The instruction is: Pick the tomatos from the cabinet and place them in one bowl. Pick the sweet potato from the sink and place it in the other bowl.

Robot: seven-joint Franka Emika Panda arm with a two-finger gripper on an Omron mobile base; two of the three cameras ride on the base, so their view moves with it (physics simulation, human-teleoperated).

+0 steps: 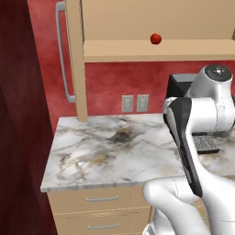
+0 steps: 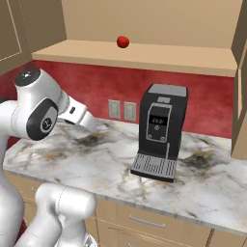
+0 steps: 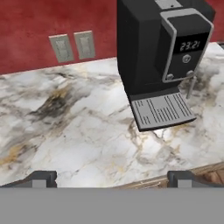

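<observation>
One small red tomato lies on the bottom shelf of the open tan cabinet, high above the counter. The cabinet's door stands swung out at the left, its long silver handle in plain view. In the hand view my gripper is open and empty, its dark fingertips far apart, hovering over the marble counter well below the tomato. The bowls, the sink and the sweet potato are out of view.
A black coffee machine stands on the counter against the red wall, right of two wall outlets. Drawers run under the counter edge. A dark red panel closes off the left side.
</observation>
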